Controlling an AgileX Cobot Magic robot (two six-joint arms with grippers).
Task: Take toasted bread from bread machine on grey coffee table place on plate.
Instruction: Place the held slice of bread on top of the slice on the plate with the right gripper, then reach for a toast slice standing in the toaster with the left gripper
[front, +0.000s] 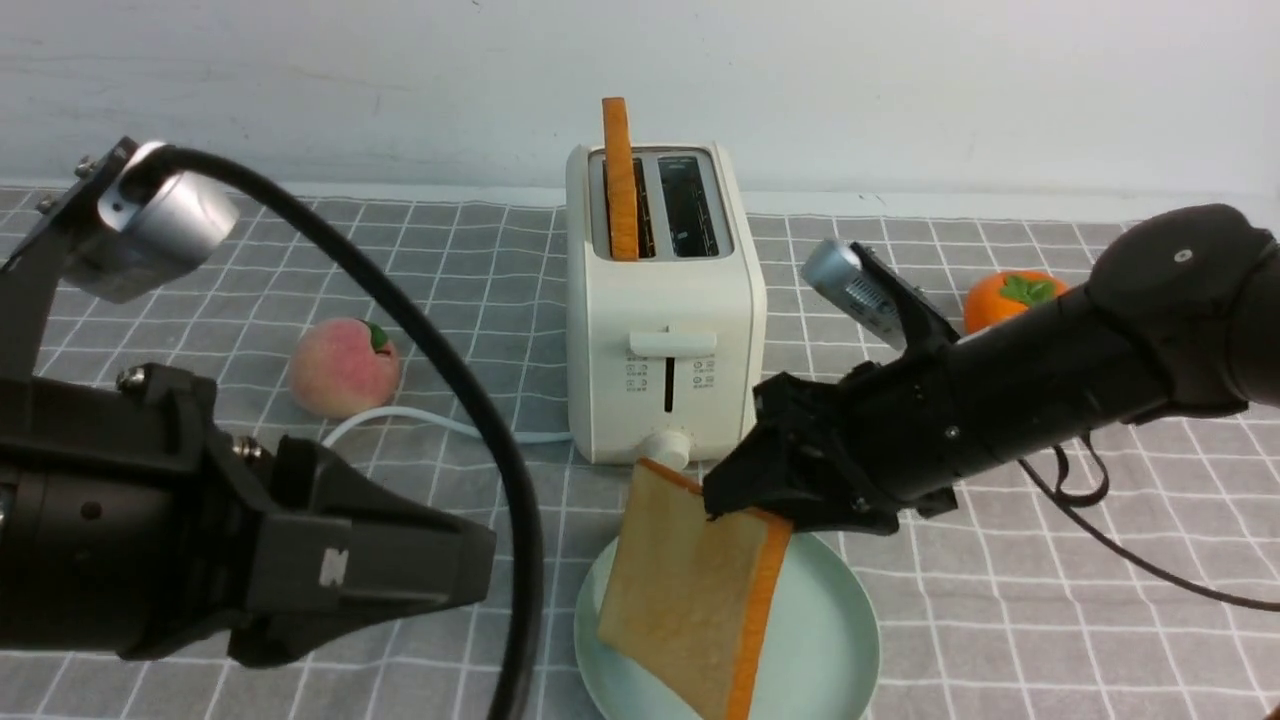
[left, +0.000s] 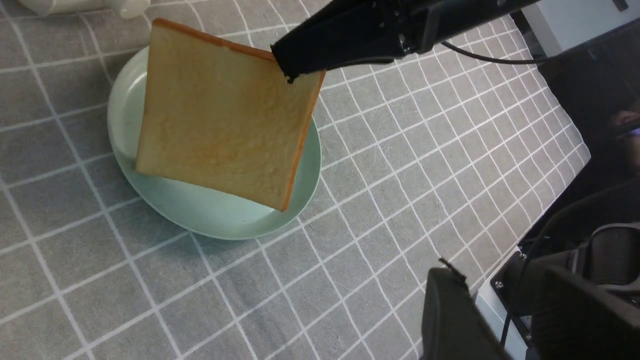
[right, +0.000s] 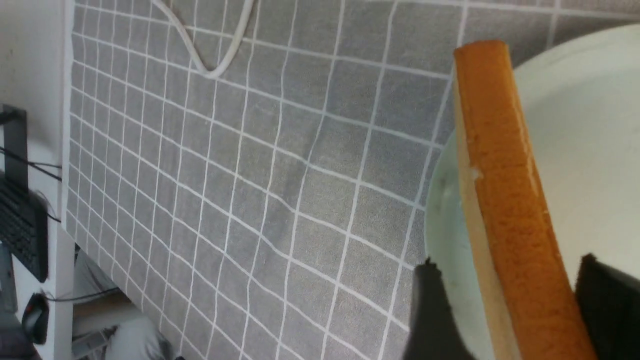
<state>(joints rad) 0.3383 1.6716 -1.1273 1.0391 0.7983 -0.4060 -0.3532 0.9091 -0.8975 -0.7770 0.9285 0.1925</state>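
One grid-patterned bench (front: 1050, 640) carries the work. The cream-white toaster (front: 665, 360) stands at 12 o'clock of the mint-green plate (front: 830, 620), one toast slice (front: 621, 190) upright in its 9 o'clock slot. The other toast slice (front: 690, 580) is tilted over the plate; whether its lower edge bears fully, I cannot tell. Right fingers (front: 770, 480), reaching in from 2 o'clock, stand parted astride its crust, with a gap at one face. Left fingers (front: 400, 570) are parted and empty, at 9 o'clock of the plate.

Assessment: the step in hand appears to be releasing this slice. Keep the right fingers wide, let the bread settle, then back out along its faces toward 2 o'clock. Sideways drag could tip it over the rim or slide the plate.
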